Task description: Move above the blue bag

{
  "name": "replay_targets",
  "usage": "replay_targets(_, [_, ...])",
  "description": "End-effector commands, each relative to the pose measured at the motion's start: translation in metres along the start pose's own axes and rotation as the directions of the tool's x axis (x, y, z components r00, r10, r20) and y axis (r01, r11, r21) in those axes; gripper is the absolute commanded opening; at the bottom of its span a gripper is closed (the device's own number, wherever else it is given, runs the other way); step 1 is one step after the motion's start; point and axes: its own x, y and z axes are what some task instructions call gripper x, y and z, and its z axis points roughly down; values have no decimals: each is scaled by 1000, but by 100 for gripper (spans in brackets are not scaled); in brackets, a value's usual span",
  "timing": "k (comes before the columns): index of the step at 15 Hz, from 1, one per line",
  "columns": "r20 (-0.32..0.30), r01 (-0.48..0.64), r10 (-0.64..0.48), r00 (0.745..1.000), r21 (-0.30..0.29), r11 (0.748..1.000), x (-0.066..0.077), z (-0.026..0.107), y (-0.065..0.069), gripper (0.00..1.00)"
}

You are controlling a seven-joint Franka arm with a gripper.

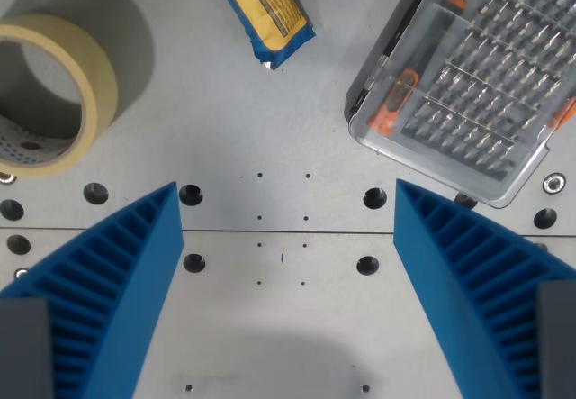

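Note:
The blue bag (266, 12) with a yellow label lies at the top middle of the wrist view, cut off by the upper edge. My gripper (286, 203) hangs over the grey perforated table, below the bag in the picture. Its two blue ribbed fingers (117, 282) stand wide apart at the lower left and lower right. Nothing is between them, only bare table with small holes.
A roll of beige masking tape (90, 84) sits at the wrist view's left. A clear plastic case of screwdriver bits (477, 84) with an orange handle lies tilted at the upper right. The table (288, 327) has bolt holes and a seam line.

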Motion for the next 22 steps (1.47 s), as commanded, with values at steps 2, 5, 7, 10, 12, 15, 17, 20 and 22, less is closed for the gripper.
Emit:
replay_targets(2, [-7, 0, 0, 1000, 0, 1000, 0, -3, 0, 100])
replay_targets(5, [-7, 5, -5, 1000, -1, 1000, 0, -3, 0, 100])
replay_targets(7, [-7, 14, -14, 1000, -1, 1000, 1, -2, 0, 100])
replay_targets(10, [-8, 39, -39, 999, -1, 999, 2, 0, -1, 100])
replay_targets(12, [-11, 61, -61, 998, -2, 998, 4, 3, -1, 100])
replay_targets(15, [-10, 97, -97, 995, -4, 995, 9, 9, -3, 100])
replay_targets(17, [-4, 127, -127, 992, -5, 992, 12, 14, -4, 100])
replay_targets(20, [5, 173, -173, 985, -6, 985, 19, 22, -7, 100])
replay_targets(22, [8, 207, -207, 978, -6, 978, 24, 28, -9, 100])
